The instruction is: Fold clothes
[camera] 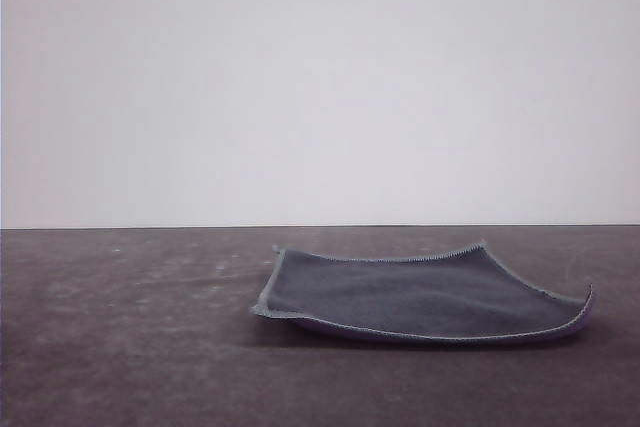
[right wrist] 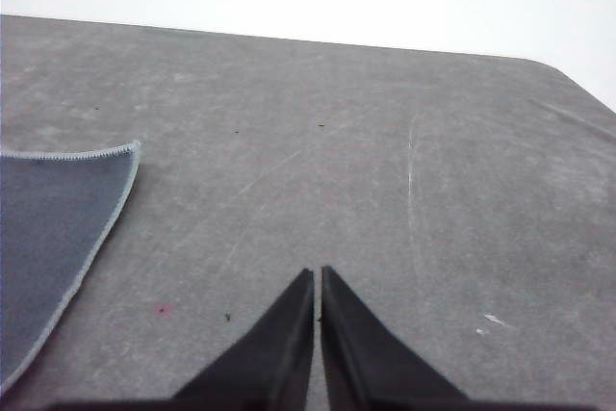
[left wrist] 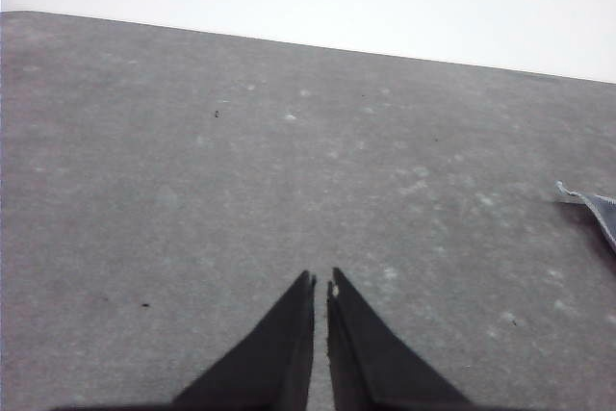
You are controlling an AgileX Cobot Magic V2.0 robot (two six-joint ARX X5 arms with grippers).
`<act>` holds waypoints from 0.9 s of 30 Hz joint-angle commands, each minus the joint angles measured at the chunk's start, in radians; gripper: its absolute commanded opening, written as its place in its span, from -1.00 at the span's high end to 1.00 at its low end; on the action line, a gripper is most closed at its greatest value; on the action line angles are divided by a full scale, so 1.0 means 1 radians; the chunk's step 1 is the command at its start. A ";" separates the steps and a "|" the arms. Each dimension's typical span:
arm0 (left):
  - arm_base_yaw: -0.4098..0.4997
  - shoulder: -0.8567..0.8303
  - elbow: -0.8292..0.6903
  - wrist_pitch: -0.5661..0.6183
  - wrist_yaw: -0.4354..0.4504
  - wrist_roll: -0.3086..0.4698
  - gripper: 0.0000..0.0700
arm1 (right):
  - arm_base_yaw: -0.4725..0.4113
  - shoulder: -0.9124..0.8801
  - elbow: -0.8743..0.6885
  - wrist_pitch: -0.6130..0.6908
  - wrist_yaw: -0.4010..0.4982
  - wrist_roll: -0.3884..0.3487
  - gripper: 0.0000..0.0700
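Observation:
The clothes [camera: 420,295] are one small square cloth lying spread on the dark table right of centre, dark grey face up, light grey stitched edging, corners curling up, a hint of purple under the near edge. One corner of the clothes [left wrist: 595,207] peeks into the left wrist view, well off to the side of my left gripper [left wrist: 320,281], which is shut over bare table. A dark grey part of the clothes [right wrist: 48,238] shows in the right wrist view, beside my right gripper [right wrist: 318,274], also shut and holding nothing.
The grey, scuffed table [camera: 130,347] stretches wide to the left of the cloth. Its far edge [camera: 150,228] meets a plain pale wall. A rounded table corner [right wrist: 563,69] shows in the right wrist view.

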 commanded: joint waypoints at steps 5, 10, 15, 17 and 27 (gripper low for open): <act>0.003 0.000 -0.020 -0.007 -0.005 0.003 0.94 | 0.002 -0.001 -0.005 0.012 0.000 0.020 0.98; 0.003 0.000 -0.020 -0.007 -0.005 0.002 0.94 | 0.002 -0.001 -0.005 0.016 0.000 0.021 0.98; 0.003 0.000 -0.017 0.000 -0.004 -0.032 0.94 | 0.002 -0.001 -0.004 0.077 0.000 0.085 0.98; 0.003 0.001 -0.002 0.017 -0.004 -0.066 0.94 | 0.002 -0.001 0.001 0.123 0.002 0.141 0.99; 0.002 0.259 0.345 0.045 -0.130 -0.135 0.94 | 0.003 0.259 0.362 0.027 -0.032 0.203 0.99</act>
